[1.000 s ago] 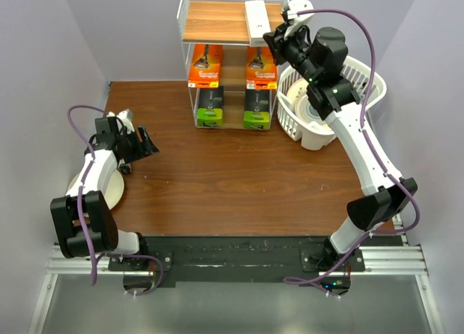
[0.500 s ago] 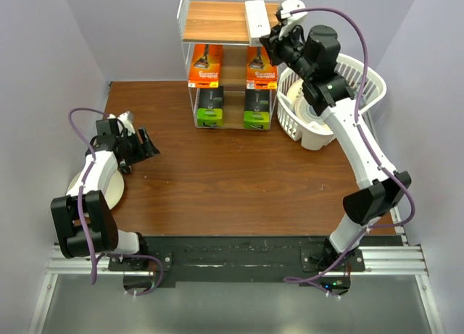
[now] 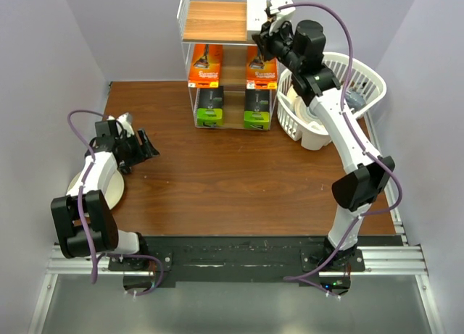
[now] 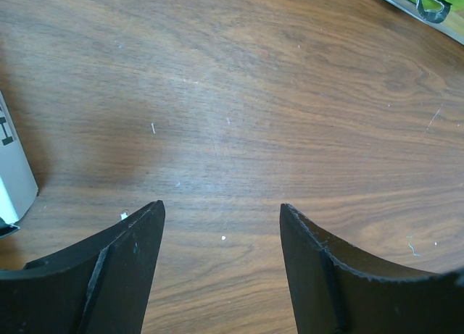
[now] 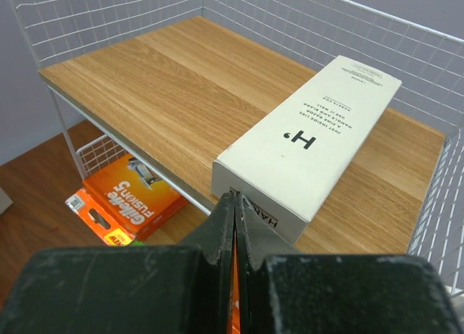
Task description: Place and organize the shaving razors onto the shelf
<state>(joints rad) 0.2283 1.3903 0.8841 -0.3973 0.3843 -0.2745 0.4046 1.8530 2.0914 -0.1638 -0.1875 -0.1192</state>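
The shelf (image 3: 214,21) stands at the back of the table. A long white razor box (image 3: 255,17) lies on the right of its top board. Two orange razor cards (image 3: 205,64) fill the middle tier, and two black boxes with green ends (image 3: 209,106) the bottom tier. My right gripper (image 3: 267,31) is shut and empty. Its tips (image 5: 234,196) press against the near end of the white box (image 5: 312,142). My left gripper (image 3: 148,147) hangs open over bare wood at the table's left (image 4: 222,206). Another white box (image 4: 11,167) lies just left of it.
A white slotted basket (image 3: 366,69) holding cream plates (image 3: 299,102) stands right of the shelf, under my right arm. Another cream plate (image 3: 109,185) lies at the left edge below my left arm. Grey walls close in on both sides.
My right arm has reached further back and left, and the white box has slid a little deeper onto the top board. The left arm has stayed still.
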